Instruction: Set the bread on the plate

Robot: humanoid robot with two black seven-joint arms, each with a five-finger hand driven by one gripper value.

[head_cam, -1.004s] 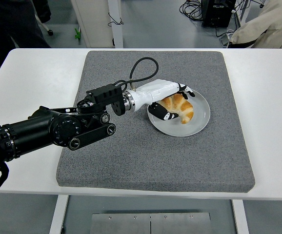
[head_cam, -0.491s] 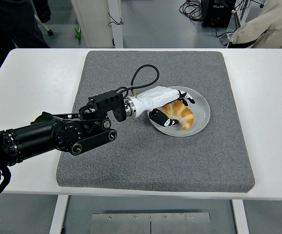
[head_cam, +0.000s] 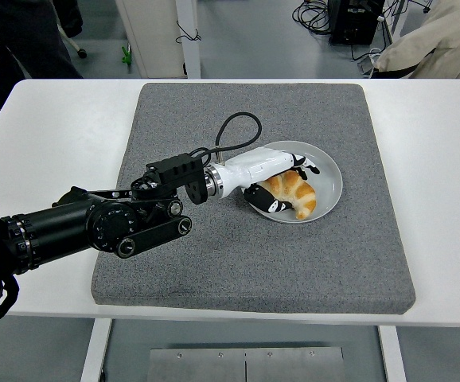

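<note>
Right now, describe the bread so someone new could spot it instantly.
Find the grey mat covering the white table; right of its middle sits a round white plate. The bread is the golden-brown crescent on that plate, with the left hand wrapped around it, the only food in sight.

Golden-brown croissant-shaped bread (head_cam: 295, 191) lies flat on the round pale-grey plate (head_cam: 329, 174), curved, filling the plate's left-near part. The plate sits right of centre on the grey mat, its right side bare and glossy.
</note>
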